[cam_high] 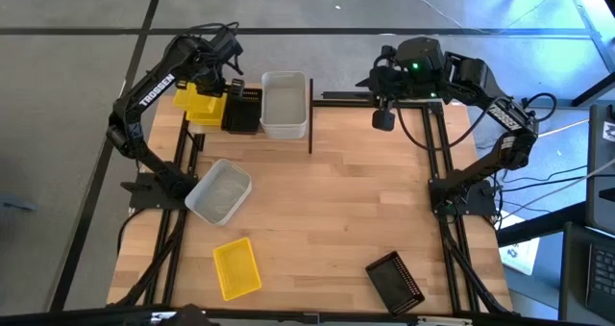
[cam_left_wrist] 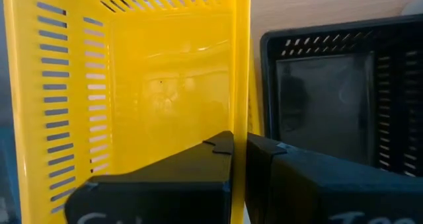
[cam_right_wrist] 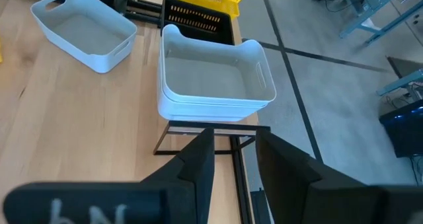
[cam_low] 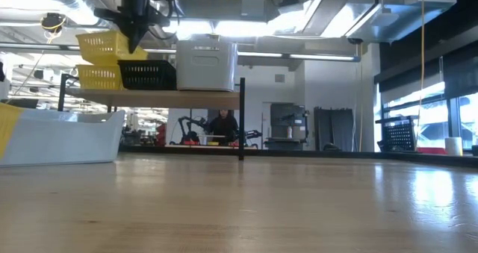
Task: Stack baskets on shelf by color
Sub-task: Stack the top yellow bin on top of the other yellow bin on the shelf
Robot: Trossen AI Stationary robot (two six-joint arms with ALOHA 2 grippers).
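The left end effector point(cam_left_wrist: 238, 178) is clenched on the wall of a yellow basket point(cam_high: 199, 103) held over the shelf's point(cam_low: 149, 96) yellow stack; next, lower and release; the right end effector point(cam_right_wrist: 234, 161) waits released beyond the counter point(cam_high: 317, 201).

A robotics lab is indicated by exposed ceiling ducts point(cam_low: 299, 3) above the wooden surface point(cam_low: 246, 201), and equipment racks point(cam_low: 287, 126) and a seated person point(cam_low: 222, 126) behind it.

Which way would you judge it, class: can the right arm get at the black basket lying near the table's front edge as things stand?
Probably yes. The black basket lies alone on bare tabletop on the right arm's side, nothing on or beside it. The right gripper hangs open and empty near the shelf, so it is free, though far.
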